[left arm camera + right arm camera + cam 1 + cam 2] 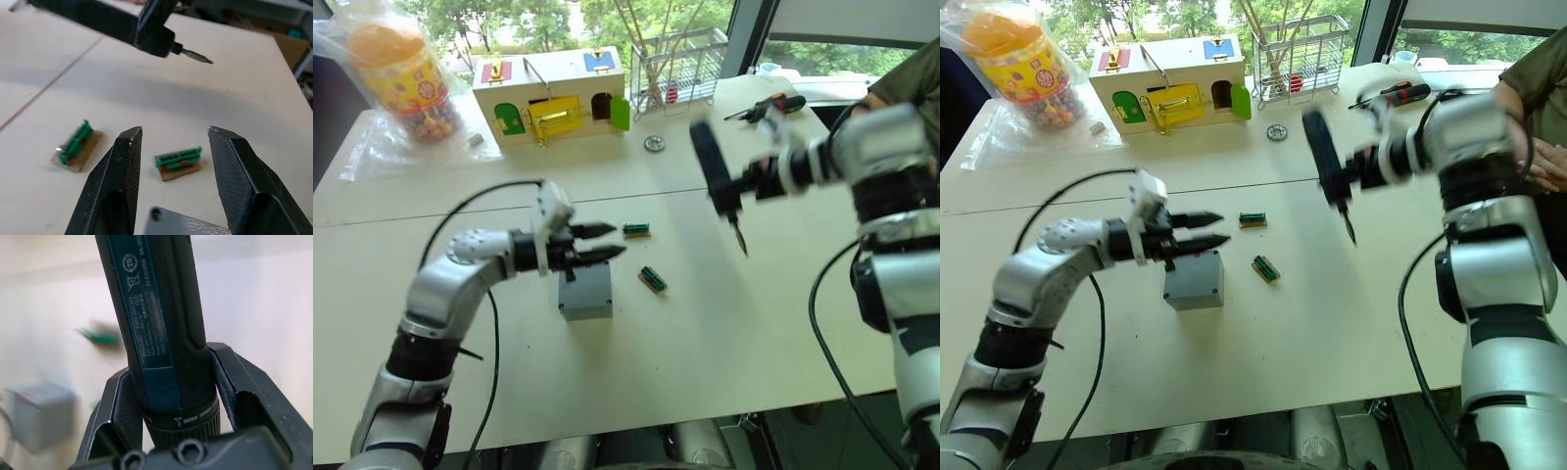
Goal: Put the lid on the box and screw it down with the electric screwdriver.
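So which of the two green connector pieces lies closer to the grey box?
The lower green connector piece, just right of the box; the other lies farther back.

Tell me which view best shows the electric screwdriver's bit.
The left wrist view: the electric screwdriver shows its bit against the table. Both eye views show the whole tool in the right gripper, blurred; the right wrist view shows its barrel.

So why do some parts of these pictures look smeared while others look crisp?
In the left eye view the black screwdriver in the right claw is smeared, while the grey box on the table stays crisp. In the right wrist view the screwdriver's label is sharp, but the box and a green part behind are streaked. In the left wrist view the left claw looks sharp.
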Controlling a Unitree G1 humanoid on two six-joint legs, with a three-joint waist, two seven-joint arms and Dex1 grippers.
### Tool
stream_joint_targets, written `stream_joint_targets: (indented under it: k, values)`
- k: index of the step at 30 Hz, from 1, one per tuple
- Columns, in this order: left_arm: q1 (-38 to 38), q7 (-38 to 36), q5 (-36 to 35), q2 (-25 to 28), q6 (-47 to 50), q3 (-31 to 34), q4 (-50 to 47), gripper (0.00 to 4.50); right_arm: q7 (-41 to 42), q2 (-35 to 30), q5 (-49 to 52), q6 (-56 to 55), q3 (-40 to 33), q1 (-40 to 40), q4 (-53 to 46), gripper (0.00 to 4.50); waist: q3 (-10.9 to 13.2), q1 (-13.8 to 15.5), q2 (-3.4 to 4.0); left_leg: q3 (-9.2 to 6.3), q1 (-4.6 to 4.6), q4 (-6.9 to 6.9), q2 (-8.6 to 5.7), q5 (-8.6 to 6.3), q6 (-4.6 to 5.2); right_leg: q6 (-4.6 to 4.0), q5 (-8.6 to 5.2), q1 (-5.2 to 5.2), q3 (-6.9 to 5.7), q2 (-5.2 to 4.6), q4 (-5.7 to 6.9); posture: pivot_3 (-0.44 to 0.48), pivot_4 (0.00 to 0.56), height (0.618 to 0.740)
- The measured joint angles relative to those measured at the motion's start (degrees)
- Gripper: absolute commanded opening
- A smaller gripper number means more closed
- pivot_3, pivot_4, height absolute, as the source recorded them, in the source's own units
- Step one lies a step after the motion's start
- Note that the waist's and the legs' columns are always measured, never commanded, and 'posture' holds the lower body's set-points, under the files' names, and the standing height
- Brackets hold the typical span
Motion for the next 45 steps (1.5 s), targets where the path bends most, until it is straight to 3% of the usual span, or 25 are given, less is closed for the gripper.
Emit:
stream_joint_targets:
  k: [3, 5, 8, 12, 18, 26, 30, 45]
  values:
    - [-2.17, -0.3, -3.69, 1.33, 3.21, 2.65, 0.15, 2.15, -15.99, 9.52, 4.26, -10.22, -18.18, 2.65, -11.3, 1.78, -0.02, 0.03, -0.02, -0.04, 0.02, 0.09, -0.04, 0.03, -0.05, 0.0, 0.0, 0.1, -0.03, -0.02, 0.06, 0.0, 0.15, 0.74]
    - [-2.41, -0.67, -5.18, 2.66, 5.25, 2.97, 0.08, 2.15, -23.33, 14.61, 6.23, -14.16, -23.79, 6.09, -20.18, 1.78, -0.04, 0.13, -0.02, -0.1, 0.03, 0.13, -0.08, 0.04, -0.06, 0.01, 0.0, 0.13, -0.03, -0.03, 0.16, 0.0, 0.15, 0.74]
    - [-1.69, -1.33, -7.11, 6.32, 8.85, 4.15, -0.05, 2.15, -27.85, 17.66, 6.43, -17.88, -22.9, 15.57, -34.49, 1.78, -0.04, -0.1, -0.02, -0.14, 0.03, 0.12, -0.1, 0.04, -0.05, 0.01, 0.0, 0.14, 0.0, -0.01, 0.21, 0.0, 0.15, 0.74]
    - [2.17, -1.07, -8.47, 11.46, 12.81, 6.11, -3.64, 2.15, -26.69, 23.43, 12.73, -19.99, -20.8, 26.81, -47.65, 1.78, -0.04, -1.78, 0.13, -0.07, 0.06, -0.03, -0.04, 0.05, -0.06, 0.01, 0.0, 0.08, 0.07, 0.01, 0.26, 0.0, 0.15, 0.74]
    - [8.11, 2.26, -8.03, 11.57, 14.03, 5.73, -7.88, 2.15, -21.22, 31.19, 19.7, -27.98, -12.2, 36.78, -61.71, 1.78, -0.07, -3.18, 0.2, -0.13, 0.22, -0.14, 0.01, 0.05, -0.07, 0.01, 0.0, 0.12, 0.12, 0.05, 0.25, 0.0, 0.15, 0.74]
    - [17.12, 3.67, -5.01, 13.8, 11.02, 5.22, -13.8, 2.15, -23.25, 31.43, 13.29, -32.47, 1.38, 49.05, -60.7, 1.78, -0.09, -1.72, 0.18, -0.04, 0.4, -0.15, -0.07, 0.04, -0.05, 0.01, 0.0, 0.24, 0.21, 0.04, 0.18, 0.0, 0.15, 0.74]
    - [19.6, 3.74, -1.84, 13.88, 7.78, 3.29, -14.08, 2.15, -21.07, 31.59, 13.08, -35.26, 5.33, 51.14, -60.6, 1.78, -0.09, -1.57, 0.17, -0.04, 0.41, -0.13, -0.05, 0.06, -0.08, 0.01, 0.0, 0.26, 0.2, 0.06, 0.17, 0.0, 0.15, 0.74]
    - [20.16, 3.06, 3.49, 14.04, 1.27, -0.15, -14.35, 2.15, -18.44, 30.92, 7.92, -44.48, 9.71, 53.16, -55.77, 1.78, -0.09, -1.33, 0.17, -0.05, 0.45, -0.13, -0.05, 0.05, -0.08, 0.0, 0.0, 0.31, 0.18, 0.06, 0.16, 0.0, 0.15, 0.74]
